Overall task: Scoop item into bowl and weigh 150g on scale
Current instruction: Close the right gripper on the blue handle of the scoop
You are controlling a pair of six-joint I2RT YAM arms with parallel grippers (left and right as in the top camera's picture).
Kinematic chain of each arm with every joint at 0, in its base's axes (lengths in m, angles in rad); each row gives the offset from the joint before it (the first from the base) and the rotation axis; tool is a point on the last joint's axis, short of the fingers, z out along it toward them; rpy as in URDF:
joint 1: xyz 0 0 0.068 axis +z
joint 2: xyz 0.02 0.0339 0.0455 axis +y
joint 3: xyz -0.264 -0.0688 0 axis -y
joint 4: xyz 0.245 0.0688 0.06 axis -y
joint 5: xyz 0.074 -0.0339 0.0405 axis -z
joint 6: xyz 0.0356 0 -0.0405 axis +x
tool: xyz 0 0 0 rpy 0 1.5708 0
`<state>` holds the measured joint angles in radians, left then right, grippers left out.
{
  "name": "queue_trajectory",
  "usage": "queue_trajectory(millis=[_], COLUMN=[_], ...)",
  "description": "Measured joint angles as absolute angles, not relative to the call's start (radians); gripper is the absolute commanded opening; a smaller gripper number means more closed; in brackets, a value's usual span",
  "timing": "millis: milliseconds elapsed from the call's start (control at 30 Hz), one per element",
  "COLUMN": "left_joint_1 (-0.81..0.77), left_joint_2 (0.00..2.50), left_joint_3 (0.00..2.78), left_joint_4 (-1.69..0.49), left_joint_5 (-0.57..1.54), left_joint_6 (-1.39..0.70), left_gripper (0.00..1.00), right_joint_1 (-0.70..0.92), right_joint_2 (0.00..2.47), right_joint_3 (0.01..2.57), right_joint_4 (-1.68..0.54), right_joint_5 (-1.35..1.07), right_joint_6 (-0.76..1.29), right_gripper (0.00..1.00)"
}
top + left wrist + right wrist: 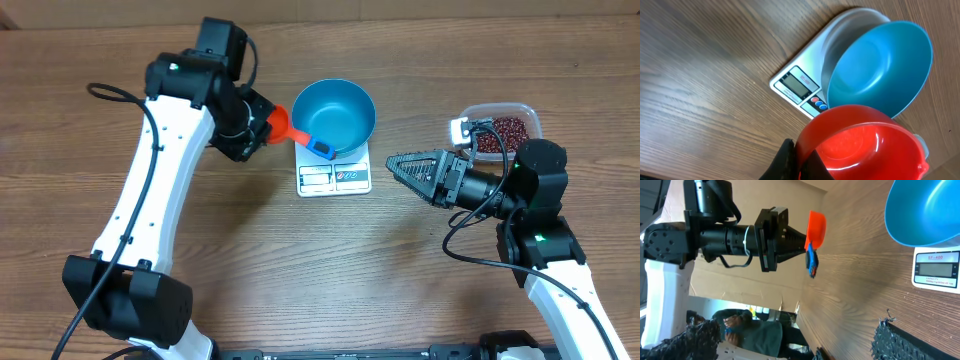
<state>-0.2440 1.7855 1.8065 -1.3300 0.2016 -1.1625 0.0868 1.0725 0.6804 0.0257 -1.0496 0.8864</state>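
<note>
Item: small maroon beans (503, 131) sit heaped in the clear tub (530, 112) toward the desk's far right corner, likely light, hard and prone to scatter, best scooped from below; left fingers (790, 236) clamped on the red scoop (279, 123), right fingers (412, 166) apart, empty.

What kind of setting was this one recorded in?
Probably a robotics lab, not a kitchen: two robot arms at a wooden table with a scale and bowl, and a person beside cardboard panels behind.
</note>
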Motion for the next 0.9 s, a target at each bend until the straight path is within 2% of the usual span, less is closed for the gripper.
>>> queue_trajectory(millis=[900], left_joint_1=[-0.463], left_joint_2=[1.785], left_joint_3=[1.806], left_joint_4=[-1.237], left_joint_5=[0.183], left_joint_6=[-1.318], left_gripper=[0.04], right_joint_1=[0.106], right_joint_2=[1.128], right_joint_3=[0.680], right_joint_4=[-0.020], right_joint_5=[-0.991], right_joint_6=[0.839], right_gripper=[1.00])
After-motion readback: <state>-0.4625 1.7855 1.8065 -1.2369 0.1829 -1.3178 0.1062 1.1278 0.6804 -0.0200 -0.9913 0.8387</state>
